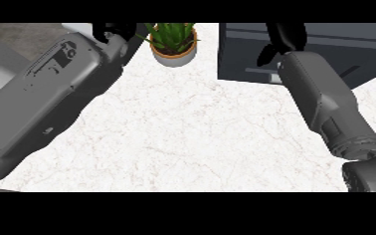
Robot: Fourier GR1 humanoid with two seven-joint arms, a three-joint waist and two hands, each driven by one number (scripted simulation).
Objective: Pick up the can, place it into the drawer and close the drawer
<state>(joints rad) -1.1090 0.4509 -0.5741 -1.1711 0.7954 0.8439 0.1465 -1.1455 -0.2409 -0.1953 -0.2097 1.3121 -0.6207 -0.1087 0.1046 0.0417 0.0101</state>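
while the right hand (283,40) hangs over the dark drawer (246,55), fingers pointing down and relaxed, left hand's (114,32) grip can't be read by the potted plant (174,45).

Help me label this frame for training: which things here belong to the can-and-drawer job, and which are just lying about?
Job:
dark grey drawer unit
black right hand over the drawer unit
black left hand, top left
The can is not visible.

Lying about:
green plant in a white and orange pot
white marble counter
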